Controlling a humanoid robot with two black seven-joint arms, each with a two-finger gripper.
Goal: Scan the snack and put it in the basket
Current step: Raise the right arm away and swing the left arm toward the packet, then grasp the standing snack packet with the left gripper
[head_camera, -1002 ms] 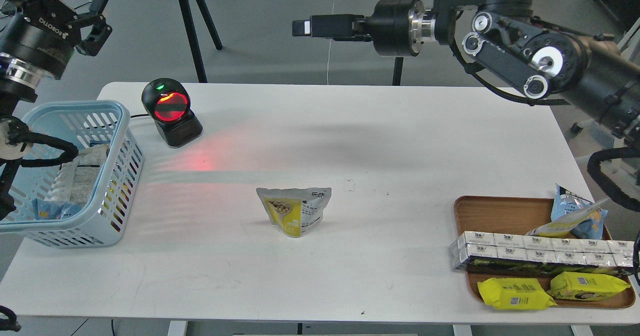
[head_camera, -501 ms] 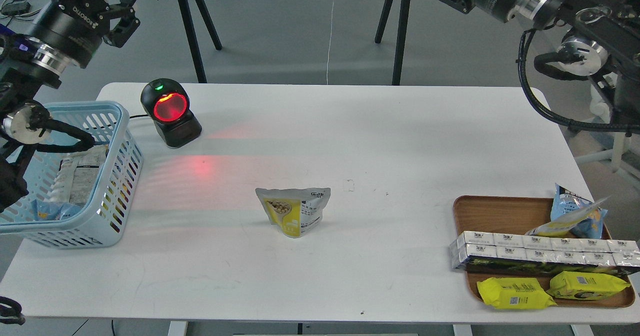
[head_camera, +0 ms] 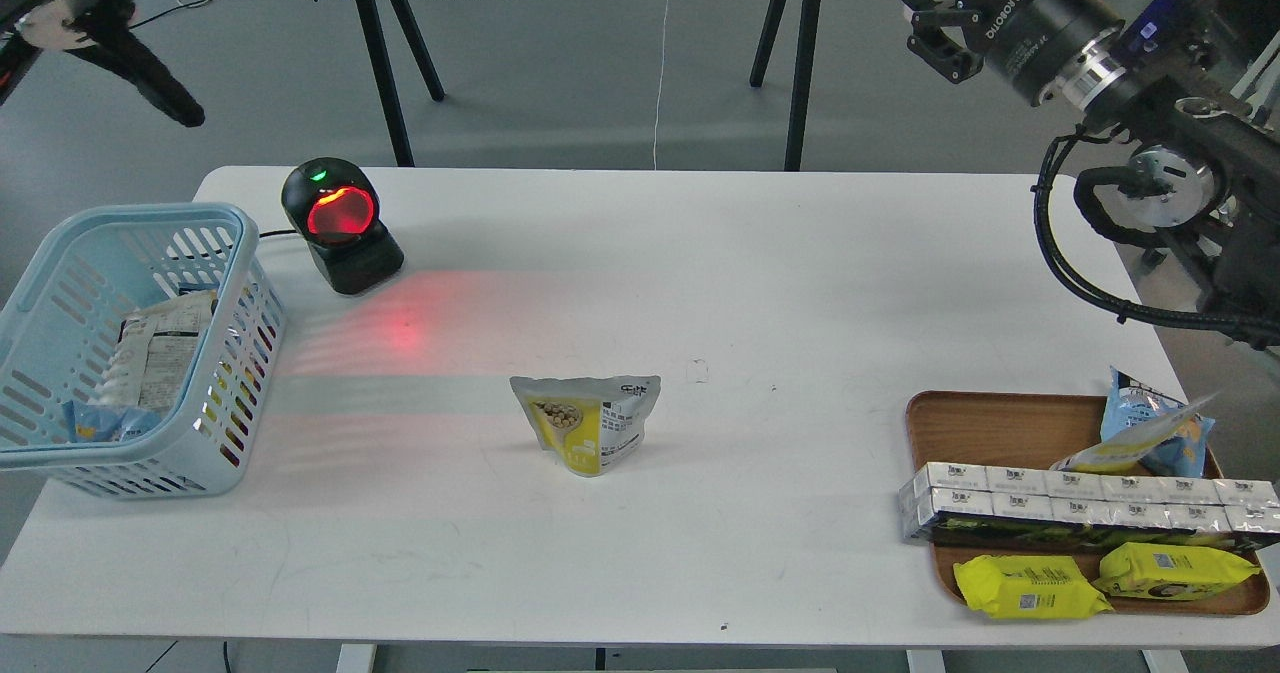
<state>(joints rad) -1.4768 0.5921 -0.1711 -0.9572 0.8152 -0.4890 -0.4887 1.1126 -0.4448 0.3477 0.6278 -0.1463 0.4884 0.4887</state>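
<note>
The snack (head_camera: 588, 421) is a small stand-up pouch, upright near the middle of the white surface (head_camera: 800, 283). Its upper part is white or silvery, its lower part yellow. On its left face is a picture of round yellow beans, and on its right face a pale panel of dark print, too small to read. A short dark mark sits near its top right corner; I cannot read that either.

The right tool (head_camera: 935, 28) hangs high beyond the far right corner of the surface, well apart from the pouch, which lies below it and to its left. Its fingers stand spread with nothing between them. White lettering on its black cylinder body reads "ROBOTIQ". The left tool is out of view: only a dark link of the left arm (head_camera: 110, 48) shows at the top left edge.

The basket (head_camera: 215, 353), light blue with slotted sides, sits at the left edge of the surface, far left of the right tool, with packets lying in it. A black scanner (head_camera: 340, 225) with a glowing red window and a green lamp stands just beside the basket's far corner and casts red light on the surface.

Nearly under the right tool, at the near right, a brown tray (head_camera: 985, 423) bears a blue-and-yellow bag (head_camera: 1150, 438), white cartons (head_camera: 1080, 503) and two yellow packets (head_camera: 1100, 581).
</note>
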